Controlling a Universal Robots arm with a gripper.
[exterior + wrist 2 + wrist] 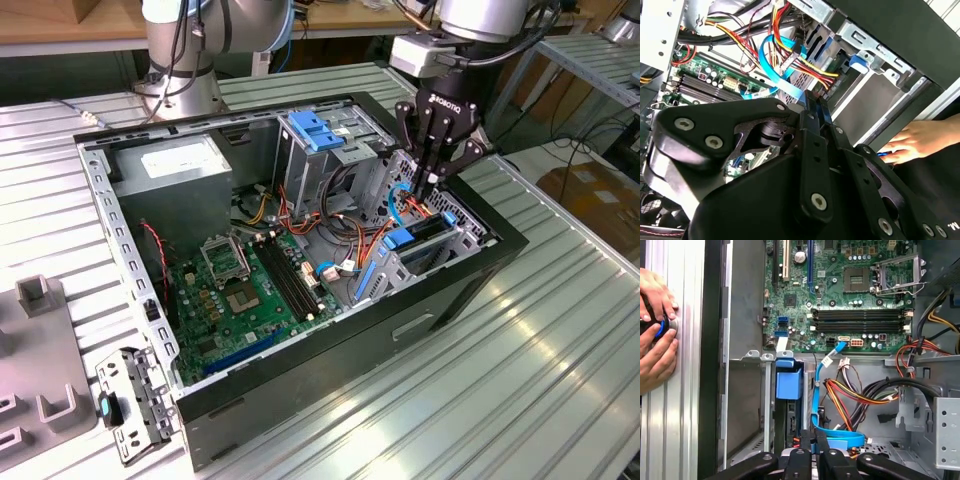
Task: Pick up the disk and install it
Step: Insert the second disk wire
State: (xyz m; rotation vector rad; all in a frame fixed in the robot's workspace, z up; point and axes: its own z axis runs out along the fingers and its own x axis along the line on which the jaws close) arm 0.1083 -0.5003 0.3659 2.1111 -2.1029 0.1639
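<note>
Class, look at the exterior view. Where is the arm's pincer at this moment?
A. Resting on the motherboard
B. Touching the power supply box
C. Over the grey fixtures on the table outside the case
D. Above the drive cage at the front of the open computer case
D: the pincer hangs above the drive cage of the computer case.

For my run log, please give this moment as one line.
disk: appears seated in drive cage | gripper: shut on blue cable, just above disk | person's hands: on table beside case
</note>
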